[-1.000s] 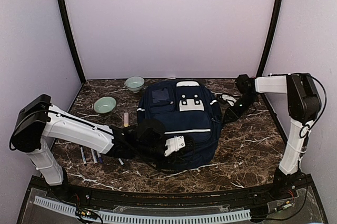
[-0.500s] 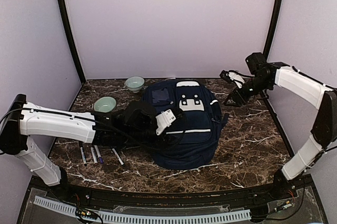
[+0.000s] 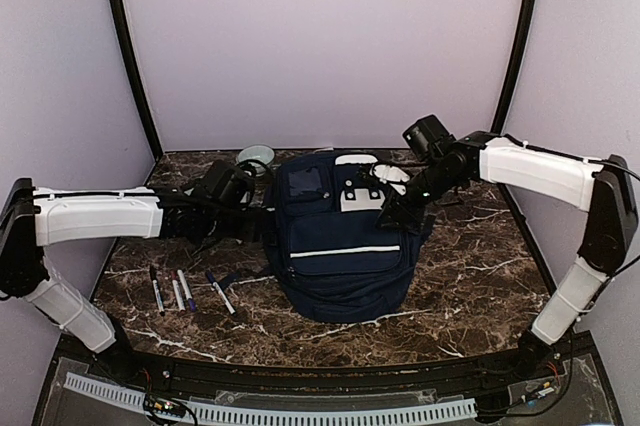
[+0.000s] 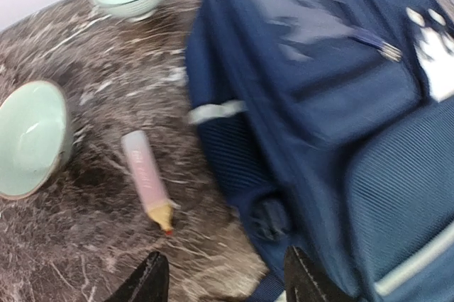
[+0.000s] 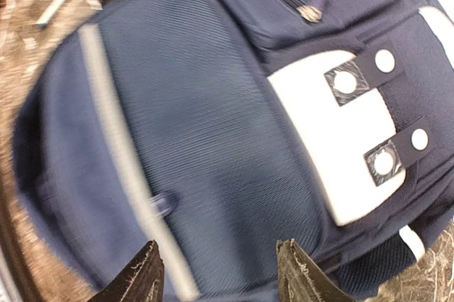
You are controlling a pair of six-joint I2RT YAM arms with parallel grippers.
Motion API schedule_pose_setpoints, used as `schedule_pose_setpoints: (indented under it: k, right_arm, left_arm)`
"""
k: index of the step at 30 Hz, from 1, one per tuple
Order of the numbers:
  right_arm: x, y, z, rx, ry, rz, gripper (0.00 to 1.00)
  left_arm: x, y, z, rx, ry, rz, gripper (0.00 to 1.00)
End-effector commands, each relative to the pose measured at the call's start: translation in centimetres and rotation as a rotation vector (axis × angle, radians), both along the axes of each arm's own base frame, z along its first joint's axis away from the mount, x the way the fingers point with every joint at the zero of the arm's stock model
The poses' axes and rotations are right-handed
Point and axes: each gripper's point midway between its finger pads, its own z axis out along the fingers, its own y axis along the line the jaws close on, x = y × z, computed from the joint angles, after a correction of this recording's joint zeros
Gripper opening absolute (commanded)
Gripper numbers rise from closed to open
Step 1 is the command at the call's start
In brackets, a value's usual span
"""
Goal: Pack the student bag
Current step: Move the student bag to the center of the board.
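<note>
The student bag (image 3: 340,246) lies flat in the middle of the bench (image 3: 470,276). Its long axis runs near to far, with the top end at the far side and the white patch (image 5: 333,139) facing up.

The left hand (image 3: 262,218) sits low at the bag's far-left flank, so the bag lies just to its right. Its fingers are spread with nothing between them. The right hand (image 3: 395,208) hangs over the bag's far-right part, beside the patch, so the bag lies straight below it. Its fingers are also apart and empty.

A zip pull (image 4: 386,48) on the small far pocket lies between the two hands, a little nearer the right one. If the bag has to be opened first, the right hand looks better placed to reach that zip, and the left could steady the flank.

A pink tube (image 4: 145,178) and a bowl (image 4: 28,139) lie left of the bag. The pens (image 3: 182,289) lie further toward the near side.
</note>
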Motion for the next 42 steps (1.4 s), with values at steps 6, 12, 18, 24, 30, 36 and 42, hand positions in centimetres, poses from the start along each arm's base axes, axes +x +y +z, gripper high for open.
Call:
schedule_pose_setpoints:
  k: [6, 12, 18, 24, 30, 36, 42]
  right_arm:
    - [5.8, 1.7, -4.5, -0.057, -0.035, -0.111, 0.55]
    - [4.9, 0.7, -6.3, -0.090, -0.004, -0.130, 0.55]
    - [4.4, 0.1, -6.3, -0.091, 0.006, -0.142, 0.56]
    - [3.9, -1.0, -4.6, -0.109, -0.033, -0.158, 0.57]
    - [4.1, -3.2, 0.4, -0.107, -0.196, -0.218, 0.59]
    - [3.6, -3.8, 7.1, 0.061, -0.325, -0.284, 1.00]
    - [0.2, -1.9, 4.1, 0.037, -0.240, -0.095, 0.83]
  left_arm:
    - [6.3, 2.8, -5.1, -0.053, 0.123, 0.202, 0.47]
    - [8.5, -3.4, -7.8, -0.145, 0.197, 0.024, 0.38]
    - [10.1, -9.4, -7.4, -0.197, 0.163, -0.101, 0.37]
    - [12.1, -14.4, -7.2, -0.221, 0.149, -0.175, 0.36]
    - [13.3, -14.3, -4.8, -0.199, 0.111, -0.147, 0.36]
    - [12.3, -11.6, -0.9, -0.126, 0.046, -0.129, 0.41]
    - [10.6, -7.6, 2.3, -0.053, -0.019, -0.066, 0.51]
